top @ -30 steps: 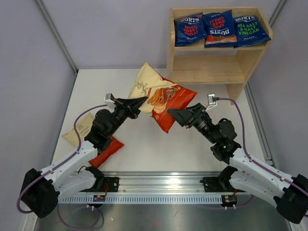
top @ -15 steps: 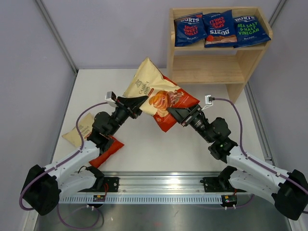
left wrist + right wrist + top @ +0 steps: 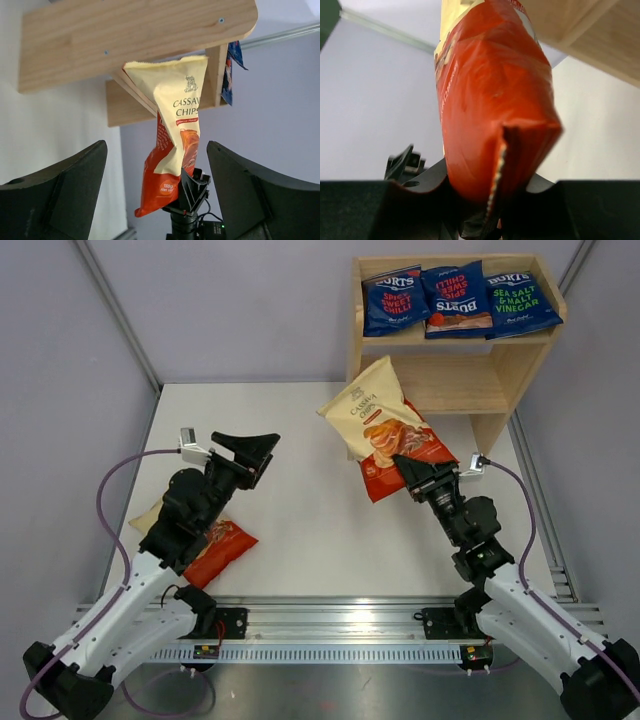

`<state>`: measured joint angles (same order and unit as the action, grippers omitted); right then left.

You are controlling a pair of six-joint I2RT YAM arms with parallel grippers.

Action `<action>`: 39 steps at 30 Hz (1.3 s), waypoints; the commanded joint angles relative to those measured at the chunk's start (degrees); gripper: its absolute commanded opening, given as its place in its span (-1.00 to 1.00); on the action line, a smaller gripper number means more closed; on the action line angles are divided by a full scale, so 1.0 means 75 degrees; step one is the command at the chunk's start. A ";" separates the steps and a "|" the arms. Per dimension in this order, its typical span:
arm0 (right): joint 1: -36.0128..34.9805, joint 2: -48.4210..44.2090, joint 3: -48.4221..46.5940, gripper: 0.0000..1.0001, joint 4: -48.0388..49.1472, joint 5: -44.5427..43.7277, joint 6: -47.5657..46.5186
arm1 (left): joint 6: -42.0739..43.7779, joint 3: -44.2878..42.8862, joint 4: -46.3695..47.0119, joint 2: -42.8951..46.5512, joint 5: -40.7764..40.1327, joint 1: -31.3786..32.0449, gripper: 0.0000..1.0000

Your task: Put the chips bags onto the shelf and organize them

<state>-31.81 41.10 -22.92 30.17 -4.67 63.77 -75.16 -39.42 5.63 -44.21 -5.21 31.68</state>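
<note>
The right gripper (image 3: 412,468) is pinching the red bottom seam of the Cassava chips bag (image 3: 383,423), holding it cream end up in the air just before the wooden shelf (image 3: 522,358). The left gripper (image 3: 265,452) is hanging spread and empty over the bench (image 3: 310,530). The bag looks light, air-puffed, glossy and slippery, its contents crushable. The flat crimped seam is probably the safest hold. A second cassava bag (image 3: 218,545) is lying beneath the left arm.

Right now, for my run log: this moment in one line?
left gripper: open | right gripper: shut on cassava bag | shelf top: three blue bags | table: other cassava bag
</note>
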 commanded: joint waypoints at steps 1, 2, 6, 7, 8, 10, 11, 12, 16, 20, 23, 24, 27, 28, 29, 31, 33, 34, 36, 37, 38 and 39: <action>0.0596 -0.0288 0.0359 -0.59 0.0243 -0.0257 0.1469 | 0.1627 -0.0602 -0.1732 0.0385 -0.1074 -0.0064 0.70; 0.0667 -0.0509 0.0407 -0.60 0.0208 -0.0338 0.1494 | 0.1804 -0.0627 -0.1909 0.0467 -0.1214 -0.0076 0.71; 0.0714 -0.1190 0.0512 -0.62 -0.0703 -0.0888 0.1692 | 0.2659 -0.0721 -0.2740 0.0854 -0.1449 -0.0169 0.72; 0.0726 -0.1493 0.0513 -0.63 -0.0881 -0.1156 0.1728 | 0.2754 -0.0756 -0.2859 0.0890 -0.1473 -0.0181 0.72; 0.0738 -0.1647 0.0524 -0.63 -0.1022 -0.1310 0.1798 | 0.2871 -0.0756 -0.2929 0.0913 -0.1415 -0.0181 0.73; 0.0773 -0.2056 0.0478 -0.63 -0.1514 -0.1730 0.1845 | 0.3223 -0.0791 -0.3164 0.0926 -0.1309 -0.0193 0.73; 0.0796 -0.2151 0.0408 -0.63 -0.1747 -0.1896 0.1845 | 0.3433 -0.0814 -0.3327 0.0925 -0.1193 -0.0193 0.73; 0.0808 -0.2222 0.0164 -0.62 -0.2353 -0.2037 0.1822 | 0.3539 -0.0838 -0.3398 0.0902 -0.1134 -0.0193 0.73; 0.1099 -0.1803 -0.0541 -0.62 -0.3050 -0.2459 0.1588 | 0.4020 -0.0943 -0.3703 0.0949 -0.0853 -0.0205 0.74; 0.1966 -0.1099 -0.1080 -0.63 -0.2946 -0.2051 0.1610 | 0.4838 -0.1363 -0.4170 0.1019 -0.0337 -0.0193 0.74; 0.3090 -0.0245 -0.1653 -0.63 -0.2374 -0.1081 0.1751 | 0.5529 -0.1808 -0.4685 0.1007 0.0097 -0.0193 0.75; 0.3418 0.0060 -0.1818 -0.63 -0.2278 -0.0659 0.1844 | 0.5695 -0.1915 -0.4827 0.1019 0.0179 -0.0193 0.75; 0.4554 0.1360 -0.2321 -0.63 -0.1531 0.0830 0.2325 | 0.6223 -0.2138 -0.5319 0.1136 0.0285 -0.0193 0.76; 0.4709 0.1967 -0.2497 -0.62 -0.1376 0.1274 0.2372 | 0.6328 -0.2150 -0.5402 0.1183 0.0238 -0.0193 0.76; 0.4850 0.2274 -0.2708 -0.62 -0.1317 0.1499 0.2373 | 0.6503 -0.2162 -0.5519 0.1241 0.0215 -0.0193 0.77; 0.5085 0.3092 -0.3341 -0.61 -0.1200 0.1920 0.2373 | 0.6657 -0.2104 -0.5613 0.1393 0.0121 -0.0193 0.78; 0.5284 0.3611 -0.3879 -0.60 -0.1176 0.2110 0.2501 | 0.6856 -0.2068 -0.5719 0.1429 0.0027 -0.0193 0.78; 0.5331 0.4008 -0.4033 -0.60 -0.1175 0.2110 0.2525 | 0.6903 -0.2034 -0.5754 0.1441 -0.0019 -0.0205 0.78; 0.5355 0.4375 -0.4408 -0.60 -0.1175 0.2040 0.2560 | 0.7055 -0.1975 -0.5801 0.1487 -0.0032 -0.0193 0.78; 0.5355 0.4688 -0.4548 -0.60 -0.1187 0.1971 0.2560 | 0.7079 -0.1905 -0.5801 0.1499 -0.0043 -0.0205 0.78; 0.5355 0.4819 -0.4747 -0.60 -0.1234 0.1889 0.2560 | 0.7149 -0.1858 -0.5778 0.1523 -0.0055 -0.0193 0.78; 0.5355 0.4948 -0.4865 -0.60 -0.1385 0.1691 0.2549 | 0.7184 -0.1823 -0.5766 0.1535 -0.0055 -0.0193 0.78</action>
<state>7.99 77.12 -53.98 15.14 7.20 81.71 -24.93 -53.47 -37.95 -33.43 -5.67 30.41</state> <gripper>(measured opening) 0.354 0.886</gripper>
